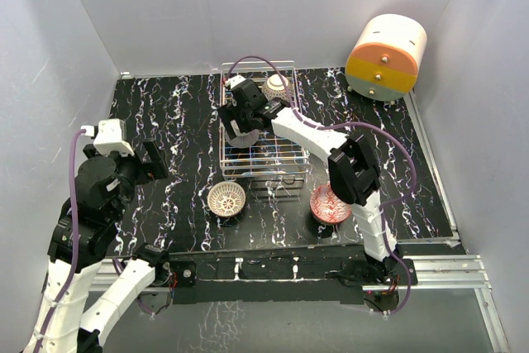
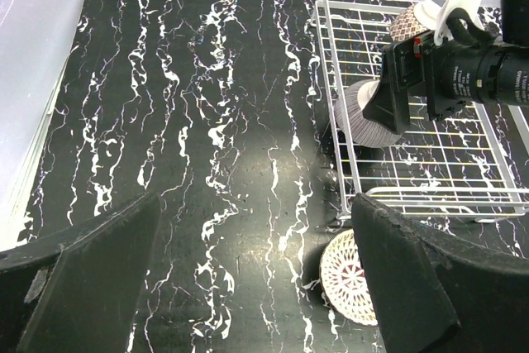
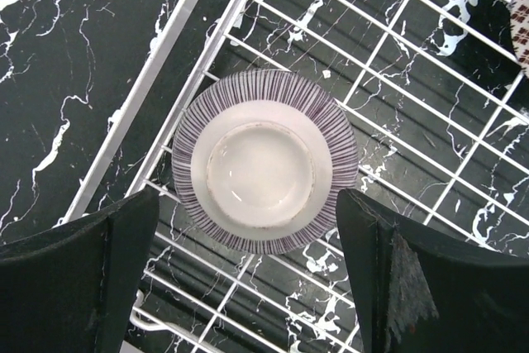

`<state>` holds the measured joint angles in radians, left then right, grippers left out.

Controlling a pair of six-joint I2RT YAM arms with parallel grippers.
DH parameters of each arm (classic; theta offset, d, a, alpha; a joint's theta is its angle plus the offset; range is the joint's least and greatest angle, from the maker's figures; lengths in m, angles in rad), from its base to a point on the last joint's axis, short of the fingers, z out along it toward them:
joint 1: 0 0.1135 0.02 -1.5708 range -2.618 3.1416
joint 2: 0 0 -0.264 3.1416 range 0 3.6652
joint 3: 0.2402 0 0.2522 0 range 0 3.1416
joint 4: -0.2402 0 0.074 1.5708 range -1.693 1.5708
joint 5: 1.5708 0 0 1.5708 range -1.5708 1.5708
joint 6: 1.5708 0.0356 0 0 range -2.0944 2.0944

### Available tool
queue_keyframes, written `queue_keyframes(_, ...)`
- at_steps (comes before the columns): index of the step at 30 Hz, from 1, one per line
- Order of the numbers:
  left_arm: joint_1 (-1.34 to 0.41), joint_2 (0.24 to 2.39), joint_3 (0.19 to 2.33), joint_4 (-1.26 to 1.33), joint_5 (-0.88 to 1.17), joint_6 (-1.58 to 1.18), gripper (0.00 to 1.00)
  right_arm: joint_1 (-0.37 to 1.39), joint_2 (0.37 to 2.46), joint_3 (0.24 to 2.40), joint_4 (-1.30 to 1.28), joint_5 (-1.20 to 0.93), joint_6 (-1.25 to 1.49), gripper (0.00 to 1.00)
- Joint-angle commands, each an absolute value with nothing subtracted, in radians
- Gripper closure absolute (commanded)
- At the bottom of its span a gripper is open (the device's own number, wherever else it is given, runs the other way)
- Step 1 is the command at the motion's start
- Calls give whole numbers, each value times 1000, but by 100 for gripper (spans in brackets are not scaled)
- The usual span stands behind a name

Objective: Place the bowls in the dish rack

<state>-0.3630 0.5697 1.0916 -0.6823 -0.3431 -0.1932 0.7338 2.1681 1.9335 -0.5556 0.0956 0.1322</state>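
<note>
Pale grey walls [image 1: 248, 6] box in a black white-veined marble table [image 1: 165, 113]; the dish rack [image 1: 258, 63] sits mid-table, toward the far side; a cream-and-orange drawer unit [image 1: 386, 57] is in the far right corner, well apart.

The right arm [image 1: 355, 171] reaches over the rack's right wall; the right gripper [image 1: 245, 124] hovers inside the rack by its left wall, fingers spread wide, gripping nothing. The striped bowl [image 3: 264, 173] lies right under it on the wires, foot ring facing the wrist camera. In the left wrist view it looks tilted against the left wall; whether a finger touches it I cannot tell. The left arm [image 1: 95, 192] is off to the left; the left gripper [image 2: 256, 212] is parted wide, empty, above bare table.

The patterned bowl [image 1: 277, 86] is in the rack at the far end. The lattice bowl [image 1: 226, 199] is on the table just beside the rack's near left corner; the red bowl [image 1: 331, 202] is on the table near the near right corner, partly under the right arm. So two look loaded, two left.

Risks, as judged:
- The tilted bowl may slide or rock if a finger clips its rim on the way out.
- The right arm could nudge the red bowl.
- The left gripper going for the lattice bowl could snag the rack wire.
- Glazed rims are slick; a shallow pinch could drop one.
</note>
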Motion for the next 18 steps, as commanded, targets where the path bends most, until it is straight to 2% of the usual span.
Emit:
queue_keyframes(1,-367,569,1089,-690,-363,-182,3,735,2195,1974,-498,90,128,10)
queue_keyframes(7,-367,569,1088,-694,-370,-178,3,735,2203,1976,-494,113,133,15)
queue_keyframes(10,-367,569,1088,-693,-370,-178,3,734,2207,1976,-494,119,134,25)
queue_keyframes(18,-367,570,1086,-693,-373,-176,3,734,2213,1977,-479,144,129,26)
